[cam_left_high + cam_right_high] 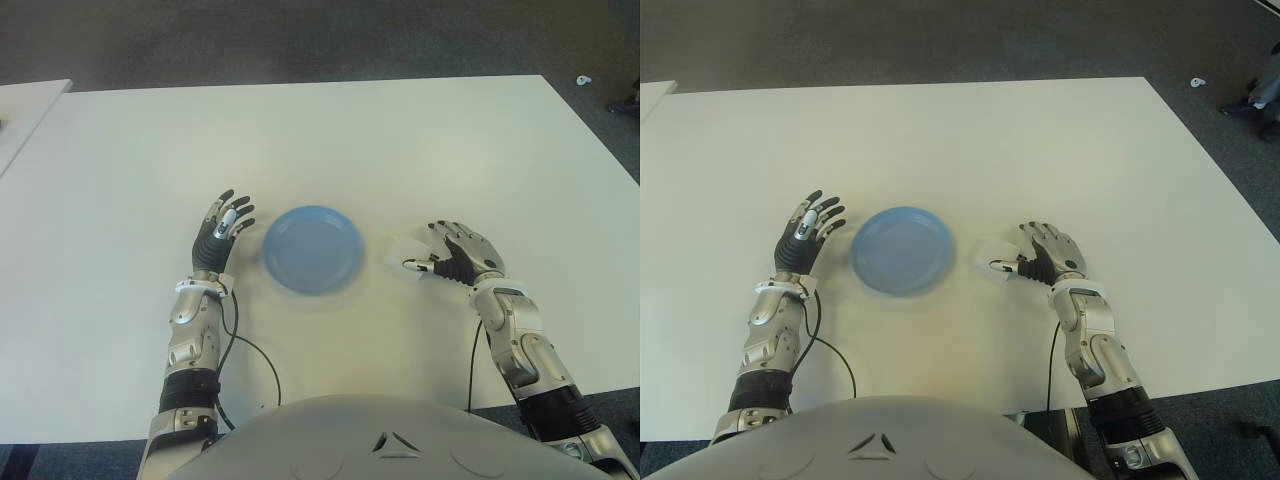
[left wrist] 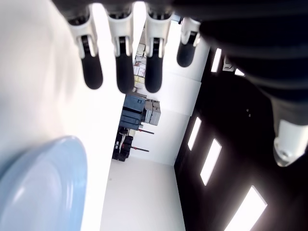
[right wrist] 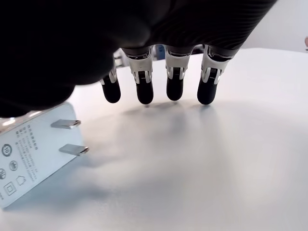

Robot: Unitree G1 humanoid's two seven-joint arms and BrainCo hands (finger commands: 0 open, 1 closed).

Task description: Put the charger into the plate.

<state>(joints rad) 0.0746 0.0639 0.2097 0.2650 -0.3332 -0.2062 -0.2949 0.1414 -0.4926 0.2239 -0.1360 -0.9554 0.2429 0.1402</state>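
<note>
Your white surface (image 1: 300, 140) is broad and bare, dark floor (image 1: 300, 40) beyond. The blue plate (image 1: 313, 248) sits between both hands. The left robot hand (image 1: 222, 228) shows open beside it. The right robot hand (image 1: 1040, 258) is open over the white charger (image 3: 33, 154), not gripping. It looks light, rigid, slick: pinch its flat sides, clear of the prongs.

One blue plate (image 1: 312, 249), one white charger (image 3: 33, 151), two hands, one table (image 1: 400, 140)
</note>
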